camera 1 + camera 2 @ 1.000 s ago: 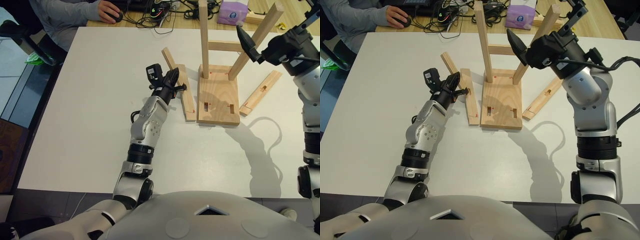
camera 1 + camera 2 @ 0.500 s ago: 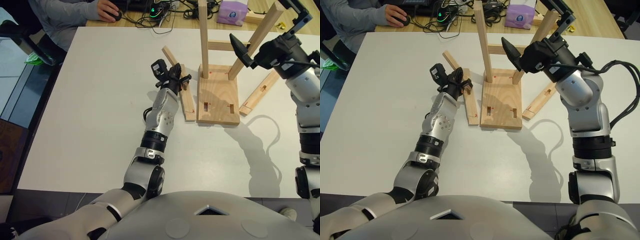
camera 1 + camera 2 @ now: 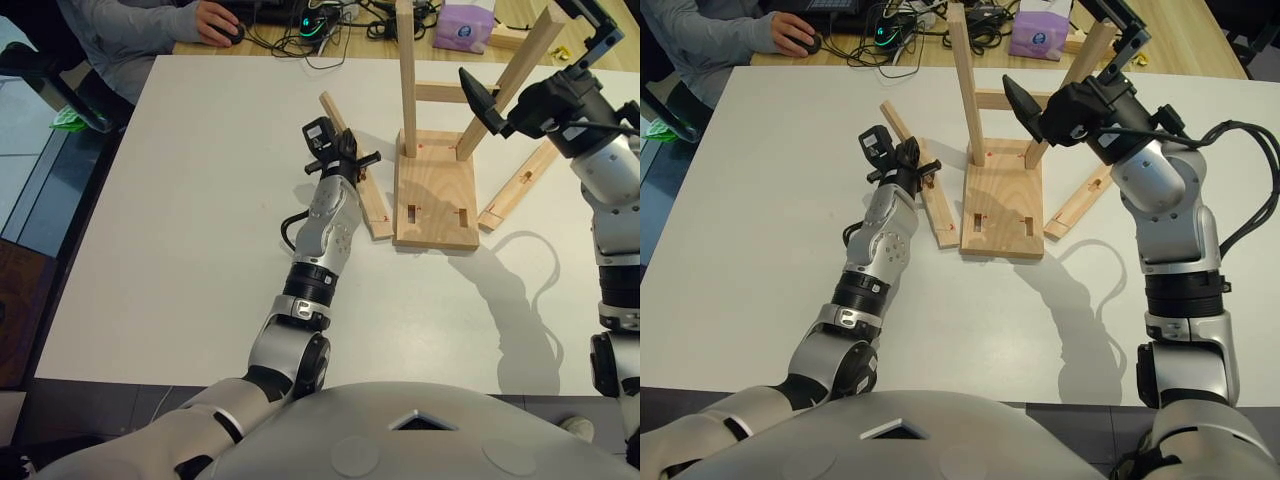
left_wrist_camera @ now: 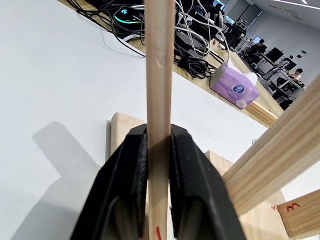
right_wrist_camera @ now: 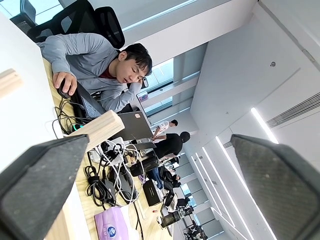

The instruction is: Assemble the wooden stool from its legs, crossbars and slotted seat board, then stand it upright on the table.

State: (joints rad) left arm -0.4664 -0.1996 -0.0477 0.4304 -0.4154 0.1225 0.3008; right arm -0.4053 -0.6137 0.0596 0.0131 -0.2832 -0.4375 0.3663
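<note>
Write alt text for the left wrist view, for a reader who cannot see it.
The left hand is shut on a thin wooden bar seen edge-on, just over the white table. Another wooden leg slants past beside it, and a purple tissue box sits on the desk behind.

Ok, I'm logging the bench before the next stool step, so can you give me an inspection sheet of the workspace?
Surface: white table, carrying the stool parts.
Job's things: seat board lying flat with two legs plugged in, joined by a crossbar; slotted leg lying to its right; wooden bar to its left.
Clutter: purple tissue pack on the desk behind.
Grippers: left gripper shut on the wooden bar; right gripper open, fingers either side of the right-hand leg.
Cables: cable tangle on the desk behind.
Surroundings: wooden desk behind the table.
</note>
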